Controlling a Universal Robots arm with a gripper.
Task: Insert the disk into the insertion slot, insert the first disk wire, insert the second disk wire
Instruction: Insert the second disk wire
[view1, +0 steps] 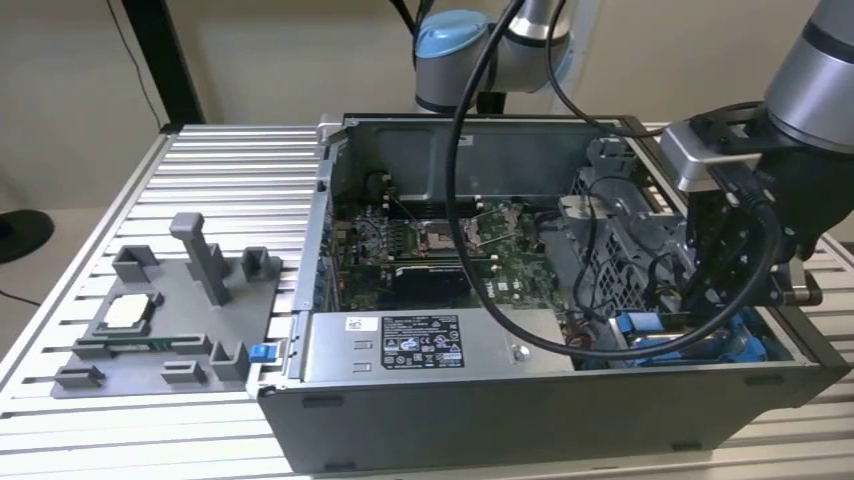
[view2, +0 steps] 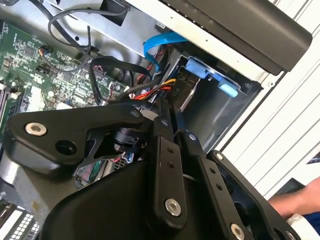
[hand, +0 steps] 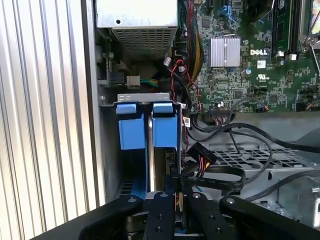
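The open grey metal computer case (view1: 534, 410) sits on a slatted aluminium table (view1: 227, 170). A black-and-white printed label lies on top of the grey power-supply box (view1: 420, 345) at the near wall. Inside there is white lettering on the green motherboard (hand: 250, 65) beside a small finned silver heat sink (hand: 225, 51); the print is small and I leave it unread.

In the case's corner at the exterior view's right is the insertion slot (hand: 111, 150), a grey-walled bay with blue plastic rails. The disk (hand: 164, 131) stands in it, with the square tabs of its blue carrier bracket side by side at the mouth and a thin silver edge between them. A black plug with red, yellow and orange wires (hand: 200, 155) lies loose just beside the bay, and a flat blue ribbon cable (view2: 155, 45) curls over it.

The black gripper (hand: 176, 192) reaches down into this corner, its tips near the disk and the bundle of wires. Its jaws are drawn nearly together with a narrow slit between them; I cannot tell whether they pinch anything.

Left of the case in the exterior view, a grey moulded fixture tray (view1: 80, 385) holds a small square silver chip (view1: 127, 312). A person's hand (view2: 295, 202) shows past the case's edge.
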